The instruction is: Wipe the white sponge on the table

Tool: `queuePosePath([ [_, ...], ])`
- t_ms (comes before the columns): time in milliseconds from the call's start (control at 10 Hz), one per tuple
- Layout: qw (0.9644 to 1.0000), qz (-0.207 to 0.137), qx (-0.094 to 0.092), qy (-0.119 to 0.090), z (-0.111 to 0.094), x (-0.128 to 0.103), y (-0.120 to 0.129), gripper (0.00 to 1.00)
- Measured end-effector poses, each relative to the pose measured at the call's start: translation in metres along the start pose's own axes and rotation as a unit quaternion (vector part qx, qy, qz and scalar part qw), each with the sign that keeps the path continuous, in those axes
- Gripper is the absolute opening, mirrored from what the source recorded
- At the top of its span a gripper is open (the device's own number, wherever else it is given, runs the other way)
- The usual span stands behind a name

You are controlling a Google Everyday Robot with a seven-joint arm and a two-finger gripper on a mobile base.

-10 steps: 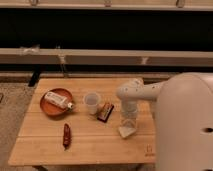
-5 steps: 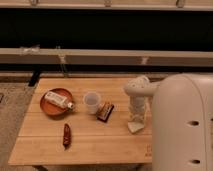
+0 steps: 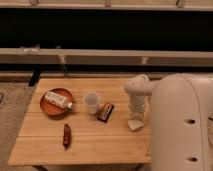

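Note:
The white sponge [image 3: 135, 124] lies flat on the right side of the light-wood table [image 3: 80, 145], near its right edge. My gripper [image 3: 136, 117] points straight down onto the sponge from above and is shut on it, pressing it against the tabletop. The white arm [image 3: 137, 90] and the robot's big white body [image 3: 182, 125] cover the table's right edge and far right corner.
A white cup [image 3: 92, 102] stands mid-table, with a dark snack bar [image 3: 105, 111] just right of it. An orange plate [image 3: 50, 106] at the left holds a white tube with a dark cap [image 3: 59, 99]. A red chili-like item [image 3: 66, 135] lies near the front left.
The gripper and sponge slid along the right side of the table, to the right and slightly away from the front edge. Other objects stayed put.

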Motion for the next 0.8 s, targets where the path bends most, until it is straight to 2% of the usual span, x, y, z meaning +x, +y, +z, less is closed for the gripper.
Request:
queuePosePath([
  [200,0.9997,-0.007,-0.013,-0.019,-0.015,-0.023,0.028,0.0],
  [400,0.9992,-0.017,-0.022,-0.03,-0.027,-0.036,0.059,0.0],
  [700,0.9975,-0.045,-0.033,-0.044,-0.037,-0.04,0.092,0.0],
  [800,0.9967,-0.058,-0.038,-0.041,-0.037,-0.03,0.103,0.0],
])
